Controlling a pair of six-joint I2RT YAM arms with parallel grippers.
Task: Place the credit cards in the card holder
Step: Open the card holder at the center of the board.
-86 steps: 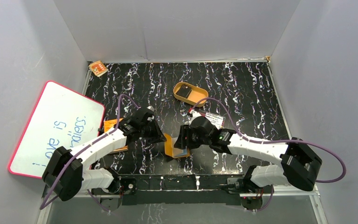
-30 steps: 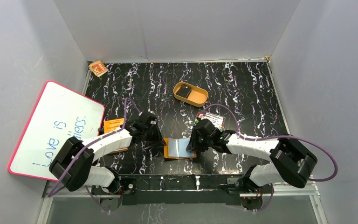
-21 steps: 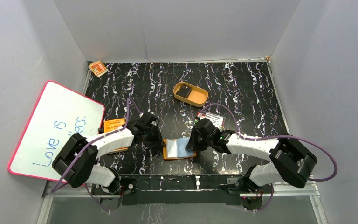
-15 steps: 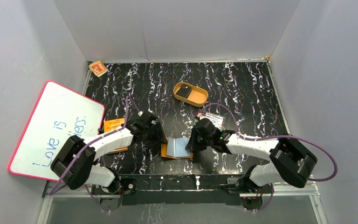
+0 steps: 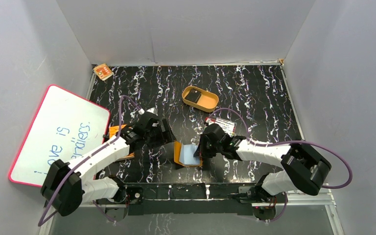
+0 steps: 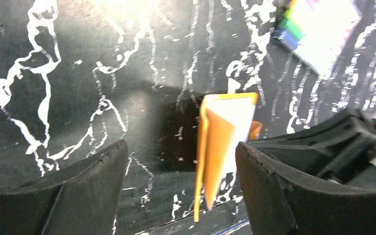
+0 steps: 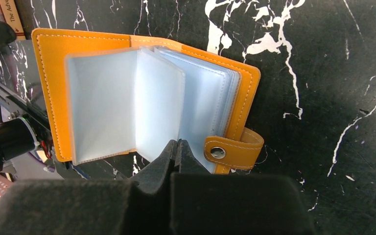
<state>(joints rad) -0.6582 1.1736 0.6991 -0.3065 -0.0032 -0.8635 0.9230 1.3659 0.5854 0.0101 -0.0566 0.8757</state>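
Note:
The card holder (image 5: 186, 154) lies open near the front edge, orange outside with light-blue sleeves (image 7: 103, 98) inside. Its left cover (image 6: 220, 142) stands tilted up off the table. My right gripper (image 5: 200, 149) is shut, its tips (image 7: 178, 147) resting on the sleeves of the right half beside the snap tab (image 7: 232, 149); I cannot tell whether a sleeve is pinched. My left gripper (image 5: 165, 133) is open, a little left of the holder and apart from it (image 6: 180, 161). One black credit card (image 5: 193, 97) lies in the tan oval tray (image 5: 208, 104).
A pack of coloured markers (image 5: 223, 126) lies just behind my right gripper. An orange booklet (image 5: 118, 131) sits under my left arm, and a pink-rimmed whiteboard (image 5: 58, 134) leans at the left. A small orange item (image 5: 103, 72) is at the back left corner.
My left gripper has opened, let go of the holder's left cover and drawn back to the left. The cover has swung partly up. My right gripper has shut on the holder's right half.

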